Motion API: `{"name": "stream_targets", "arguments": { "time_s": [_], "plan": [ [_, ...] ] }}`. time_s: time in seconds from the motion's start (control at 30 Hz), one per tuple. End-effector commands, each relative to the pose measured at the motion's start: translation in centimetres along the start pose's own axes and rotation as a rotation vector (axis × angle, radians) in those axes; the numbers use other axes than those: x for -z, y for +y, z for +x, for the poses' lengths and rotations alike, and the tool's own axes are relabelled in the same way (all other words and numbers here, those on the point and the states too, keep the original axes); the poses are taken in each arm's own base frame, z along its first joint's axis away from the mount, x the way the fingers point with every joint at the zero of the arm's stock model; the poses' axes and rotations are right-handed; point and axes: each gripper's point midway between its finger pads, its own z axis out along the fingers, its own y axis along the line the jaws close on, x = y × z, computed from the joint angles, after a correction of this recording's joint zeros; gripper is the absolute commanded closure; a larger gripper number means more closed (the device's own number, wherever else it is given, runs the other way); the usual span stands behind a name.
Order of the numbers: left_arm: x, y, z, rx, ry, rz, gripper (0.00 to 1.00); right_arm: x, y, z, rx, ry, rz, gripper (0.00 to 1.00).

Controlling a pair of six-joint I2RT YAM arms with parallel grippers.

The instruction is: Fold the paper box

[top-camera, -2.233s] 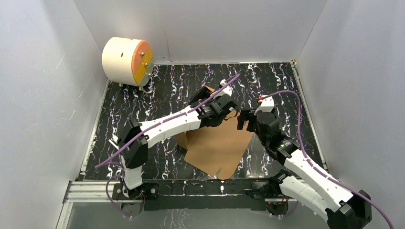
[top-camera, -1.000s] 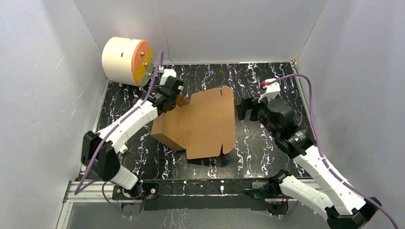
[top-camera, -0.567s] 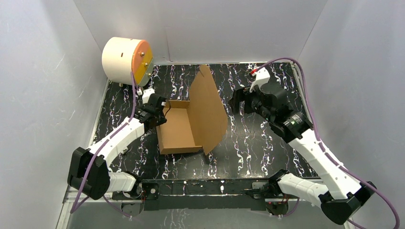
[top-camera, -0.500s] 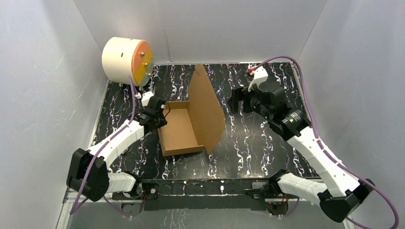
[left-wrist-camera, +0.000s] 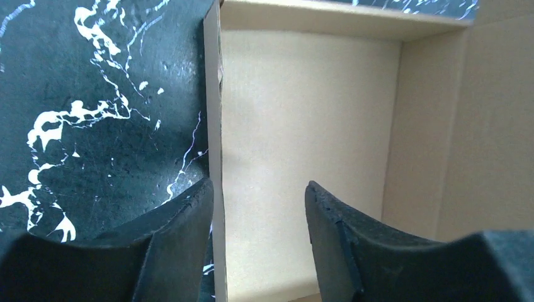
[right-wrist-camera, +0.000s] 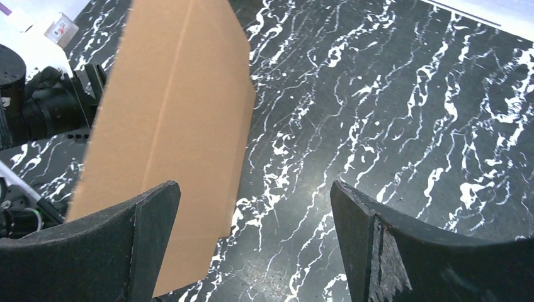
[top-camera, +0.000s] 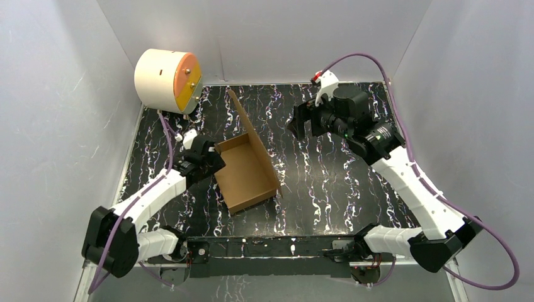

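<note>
Marbled table (top-camera: 340, 182) holds the paper box (top-camera: 247, 176), a shallow brown tray, lid (top-camera: 244, 126) upright; left tool (left-wrist-camera: 259, 192) and right tool (right-wrist-camera: 255, 189) both gape.

You're looking at a robotics lab test cell: plain white walls (top-camera: 56, 94) enclose a black marbled counter (top-camera: 327, 189), with two robot arms (top-camera: 157, 192) bolted to a metal rail (top-camera: 113, 250).

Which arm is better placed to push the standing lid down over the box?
Right. The right gripper hangs open and free, facing the outer face of the upright lid of the paper box. The left gripper straddles the box's left wall, on the tray side.
</note>
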Motion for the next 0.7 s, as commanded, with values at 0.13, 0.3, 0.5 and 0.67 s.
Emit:
{"name": "stream_targets", "arguments": {
  "time_s": [0.13, 0.3, 0.5, 0.67],
  "plan": [
    [5.6, -0.4, -6.7, -0.054, -0.237, 0.036, 0.22, -0.6, 3.9, -2.5, 0.049, 0.012, -0.144, 0.01],
    [8.6, -0.7, -10.0, -0.183, -0.337, 0.042, 0.13, -1.9, 6.6, -2.5, 0.093, 0.059, -0.157, 0.01],
    [9.5, -0.9, -12.5, -0.313, -0.428, 0.008, 0.11, -3.3, 9.2, -2.7, 0.155, 0.113, -0.157, 0.01],
    [7.9, 0.8, -12.5, -0.306, -0.406, 0.010, 0.10, -4.7, 10.9, -1.4, 0.222, 0.211, -0.127, 0.01]
  ]
}}
